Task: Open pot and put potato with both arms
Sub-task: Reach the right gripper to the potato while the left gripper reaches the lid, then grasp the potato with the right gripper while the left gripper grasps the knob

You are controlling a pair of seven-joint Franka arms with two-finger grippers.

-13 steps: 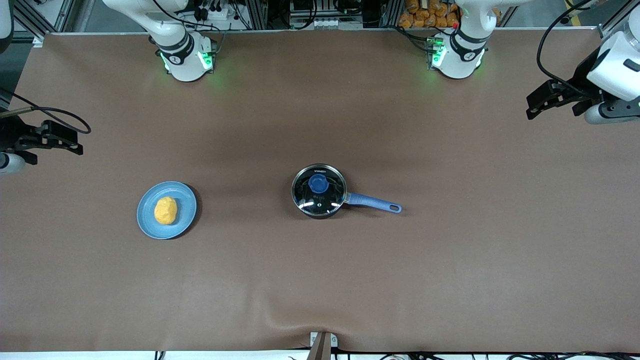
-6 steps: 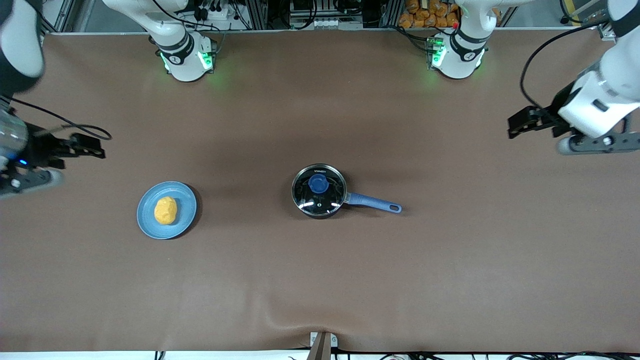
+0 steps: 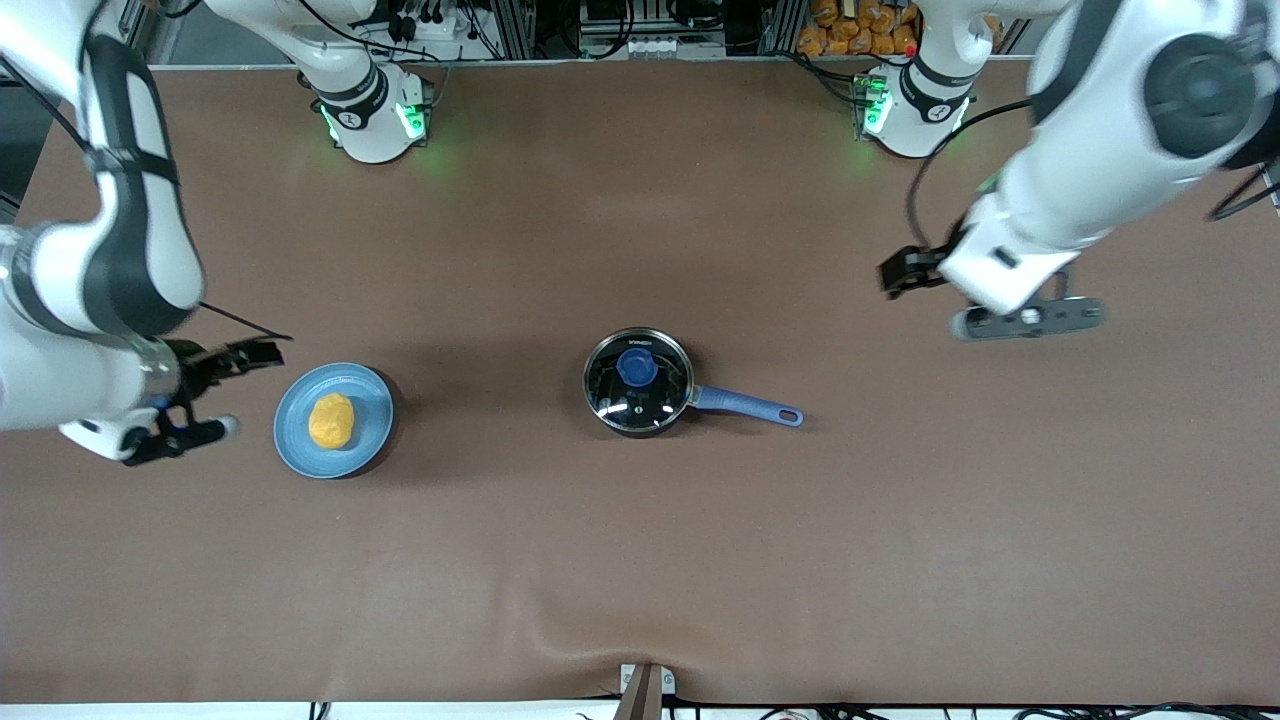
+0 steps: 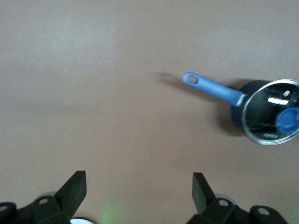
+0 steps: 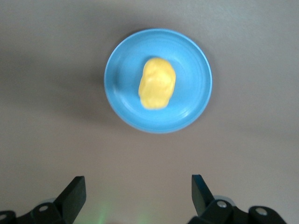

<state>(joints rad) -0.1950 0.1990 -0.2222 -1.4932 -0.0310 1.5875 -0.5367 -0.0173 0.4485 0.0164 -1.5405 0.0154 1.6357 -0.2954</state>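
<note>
The black pot [image 3: 638, 383] stands mid-table with its glass lid [image 3: 622, 396] shut and a blue knob [image 3: 637, 367] on top. Its blue handle [image 3: 750, 407] points toward the left arm's end. The yellow-orange potato [image 3: 331, 420] lies on a light-blue plate [image 3: 367, 405] toward the right arm's end. My right gripper [image 3: 260, 351] is open and empty over the table beside the plate. The right wrist view shows the potato [image 5: 157, 83] on the plate [image 5: 189, 58] ahead of my open right gripper [image 5: 138, 189]. My left gripper [image 3: 897, 272] is open and empty over bare table. The left wrist view shows the pot [image 4: 268, 112] ahead of that gripper [image 4: 139, 186].
The brown table cover [image 3: 640, 560] bears only the pot and the plate. Both arm bases [image 3: 372, 115] stand along the table edge farthest from the front camera. A small bracket [image 3: 645, 685] sits at the edge nearest to it.
Both arms have swung in from the table's ends toward the middle. The right gripper now hangs beside the plate, and the left gripper has come closer to the pot's handle end.
</note>
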